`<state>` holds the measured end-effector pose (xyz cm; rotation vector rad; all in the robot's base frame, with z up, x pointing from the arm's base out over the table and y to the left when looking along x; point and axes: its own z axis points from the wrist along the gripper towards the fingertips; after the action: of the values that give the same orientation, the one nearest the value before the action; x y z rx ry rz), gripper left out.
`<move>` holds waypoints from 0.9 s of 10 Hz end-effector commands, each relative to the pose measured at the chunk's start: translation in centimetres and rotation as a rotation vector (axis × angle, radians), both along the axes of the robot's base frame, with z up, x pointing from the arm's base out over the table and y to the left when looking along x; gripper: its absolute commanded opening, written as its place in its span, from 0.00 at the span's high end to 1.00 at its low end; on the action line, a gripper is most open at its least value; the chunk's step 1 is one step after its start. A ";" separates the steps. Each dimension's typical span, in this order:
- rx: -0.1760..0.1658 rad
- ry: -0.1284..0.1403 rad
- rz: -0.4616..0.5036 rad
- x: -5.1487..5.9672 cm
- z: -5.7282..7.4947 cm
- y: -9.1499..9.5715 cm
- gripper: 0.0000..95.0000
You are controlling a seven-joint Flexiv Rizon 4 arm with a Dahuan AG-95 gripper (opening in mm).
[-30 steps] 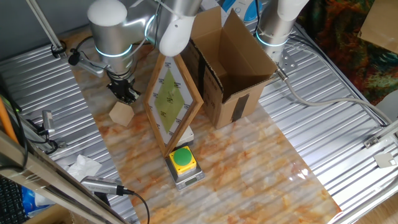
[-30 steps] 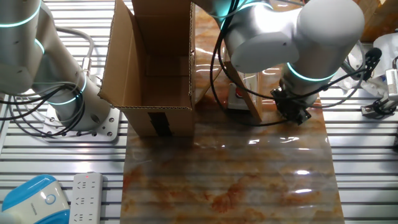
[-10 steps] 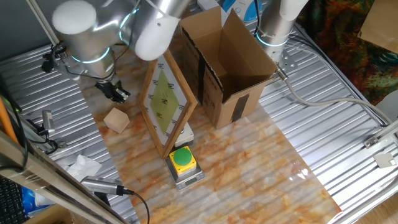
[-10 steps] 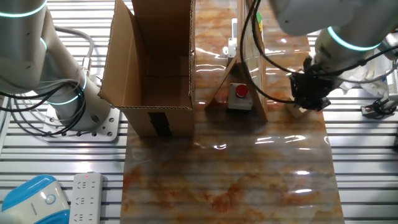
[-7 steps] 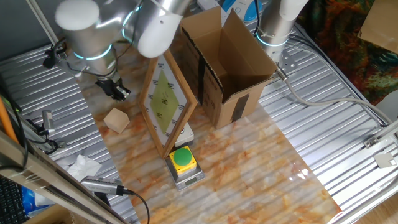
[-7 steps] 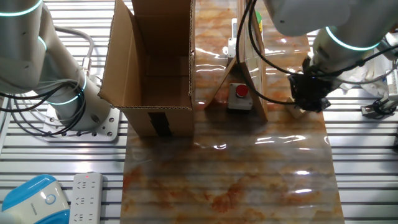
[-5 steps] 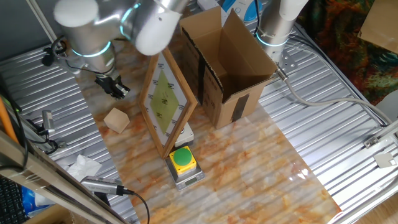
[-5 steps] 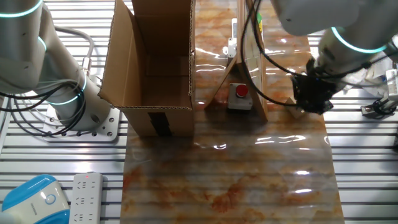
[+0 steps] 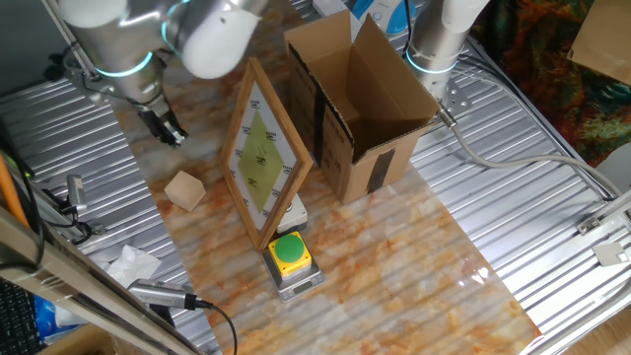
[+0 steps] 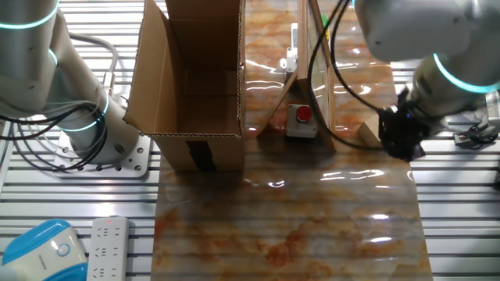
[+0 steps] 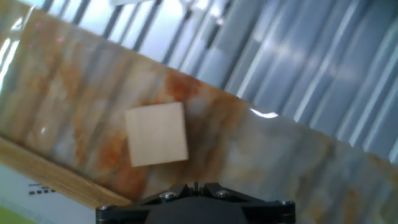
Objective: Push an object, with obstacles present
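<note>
One cube is all I have to move, and from the hand view the gripper (image 11: 194,186) sits at the bottom edge with its fingers looking pressed together, nothing between them; it is clear of the wooden cube (image 11: 157,134), which lies just ahead on the marbled sheet (image 11: 267,155), close to the wooden frame of the board (image 11: 56,177) but not touching it.

In one fixed view the gripper (image 9: 163,126) hangs beyond the cube (image 9: 185,189), apart from it; the cube rests near the sheet's edge, with ribbed metal just beside it; next comes the board (image 9: 264,158) standing on its lower edge, the push-button (image 9: 289,252) at its foot, then the cardboard box (image 9: 360,108) farthest off. The other fixed view shows only a sliver of the cube (image 10: 369,133) beside the gripper (image 10: 398,136).

My worries: a contact off the centre of a face would likely spin the cube instead of sliding it; a push angled toward the board could wedge it under the frame or upset the board; a push the other way could run it onto the ribs.

As for heading, the cube sits flat, one face up, its sides turned well askew to the frame; being equal-sided, it has no long axis that I can make out.
</note>
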<state>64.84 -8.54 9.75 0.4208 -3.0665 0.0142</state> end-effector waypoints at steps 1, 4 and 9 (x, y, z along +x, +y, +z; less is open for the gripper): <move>0.034 -0.015 -0.175 0.7 -1.7 -1.6 1.00; 0.037 -0.024 -0.217 0.7 -2.2 -1.6 1.00; 0.022 -0.025 -0.220 0.7 -2.3 -1.4 1.00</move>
<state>65.71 -9.93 7.42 0.0825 -3.1225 -0.0197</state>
